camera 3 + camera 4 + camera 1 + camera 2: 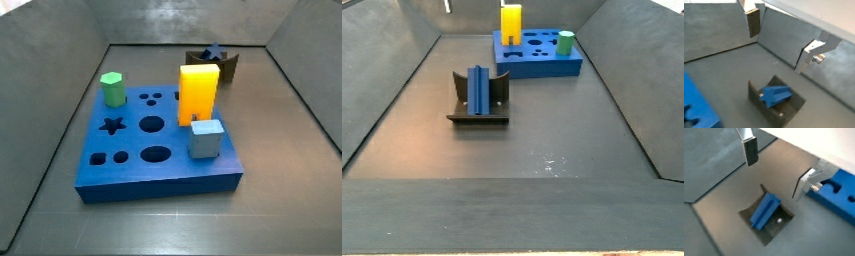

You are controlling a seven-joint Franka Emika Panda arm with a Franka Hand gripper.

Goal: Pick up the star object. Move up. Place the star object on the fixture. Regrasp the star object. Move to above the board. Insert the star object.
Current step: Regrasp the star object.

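gripper (pixel 777 170): spread wide, empty, above the fixture (pixel 777 225)
star object (pixel 765 211): lying in the fixture's notch
risk: off-centre regrasp tilts it, jamming at the board (pixel 158 150)

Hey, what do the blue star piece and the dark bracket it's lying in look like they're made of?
The star object looks like matte plastic, perhaps printed: even blue, no glare. The fixture looks like dark matte plastic or coated metal; a small screw shows in its base in a wrist view, so I can't say which. The gripper, open above them with nothing between its fingers, has silver metal fingers.
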